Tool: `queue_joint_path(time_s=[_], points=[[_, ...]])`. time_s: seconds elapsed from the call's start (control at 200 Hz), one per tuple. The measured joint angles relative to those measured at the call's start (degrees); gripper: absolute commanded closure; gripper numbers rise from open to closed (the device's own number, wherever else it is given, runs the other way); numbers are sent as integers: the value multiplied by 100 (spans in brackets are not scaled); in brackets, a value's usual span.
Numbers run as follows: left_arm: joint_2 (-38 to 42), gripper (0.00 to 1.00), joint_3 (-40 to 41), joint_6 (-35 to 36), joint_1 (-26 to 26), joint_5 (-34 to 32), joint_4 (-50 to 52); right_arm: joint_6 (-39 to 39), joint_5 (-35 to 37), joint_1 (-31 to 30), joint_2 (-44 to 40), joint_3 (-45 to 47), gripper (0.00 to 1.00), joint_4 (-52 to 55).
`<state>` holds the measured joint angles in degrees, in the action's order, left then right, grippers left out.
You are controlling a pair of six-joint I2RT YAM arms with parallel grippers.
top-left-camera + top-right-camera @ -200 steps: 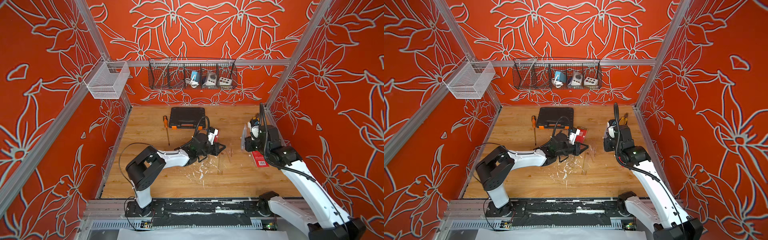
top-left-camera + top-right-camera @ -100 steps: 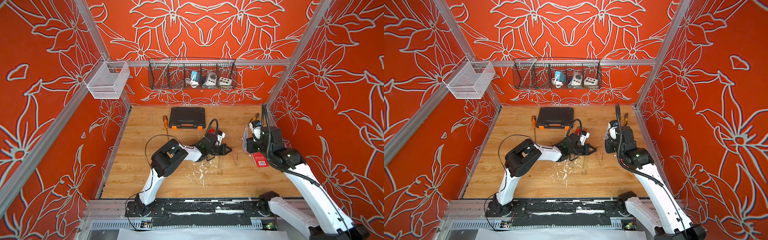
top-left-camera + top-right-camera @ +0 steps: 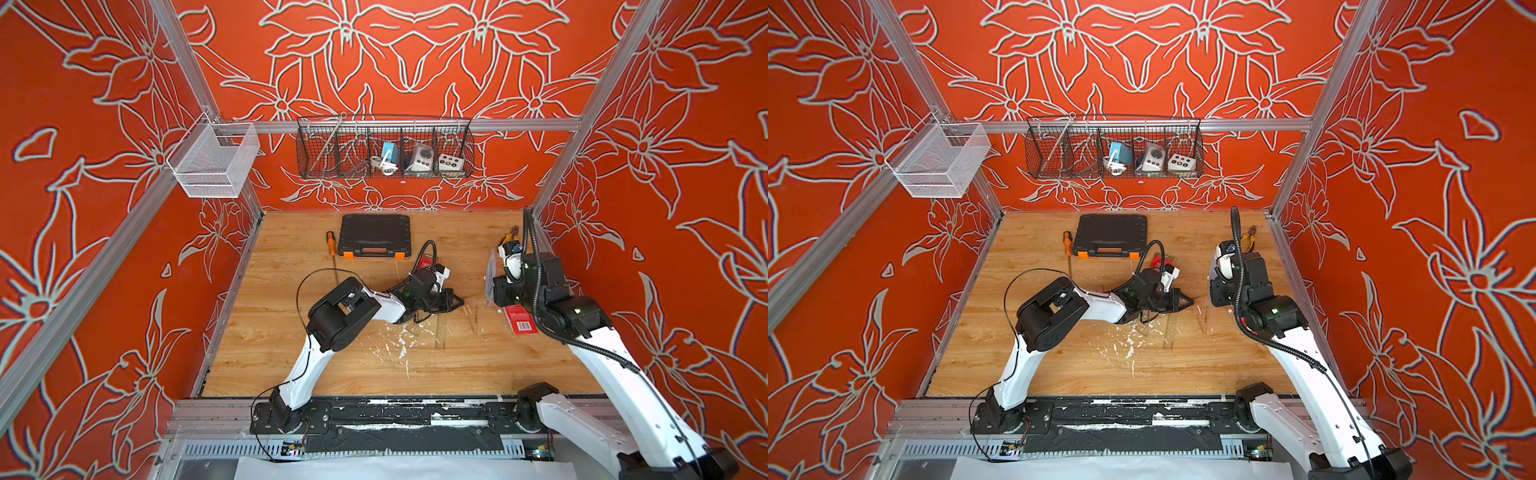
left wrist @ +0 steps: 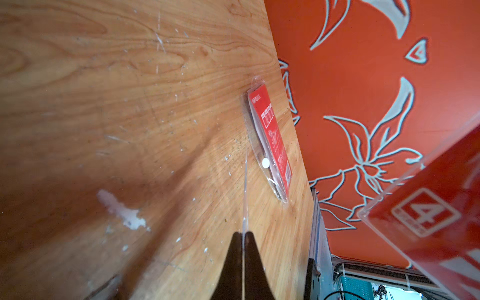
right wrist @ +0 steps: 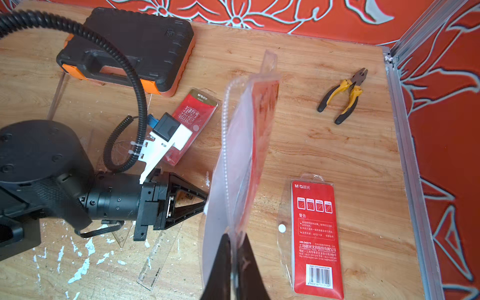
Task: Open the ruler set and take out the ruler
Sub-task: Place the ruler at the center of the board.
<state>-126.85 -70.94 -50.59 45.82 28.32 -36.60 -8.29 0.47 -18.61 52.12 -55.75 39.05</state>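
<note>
Right tool (image 5: pixel 235 237) clamped on clear plastic ruler-set pouch with red card (image 5: pixel 241 155), held upright; left tool (image 5: pixel 205 202) clamped on a thin clear strip.

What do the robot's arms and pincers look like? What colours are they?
Both arms have white tubes with chunky black joints: the left arm and the right arm. A ribbed black hose loops along each. Each pincer is black with two pointed triangular fingers, as on the left pincer and the right pincer.
</note>
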Motion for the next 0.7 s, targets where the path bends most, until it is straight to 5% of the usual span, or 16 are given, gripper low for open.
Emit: queue_joint_path(time_s=[0.701], points=[[208, 68, 57, 341, -2, -433, 645, 24, -42, 0, 2, 0, 100, -2]])
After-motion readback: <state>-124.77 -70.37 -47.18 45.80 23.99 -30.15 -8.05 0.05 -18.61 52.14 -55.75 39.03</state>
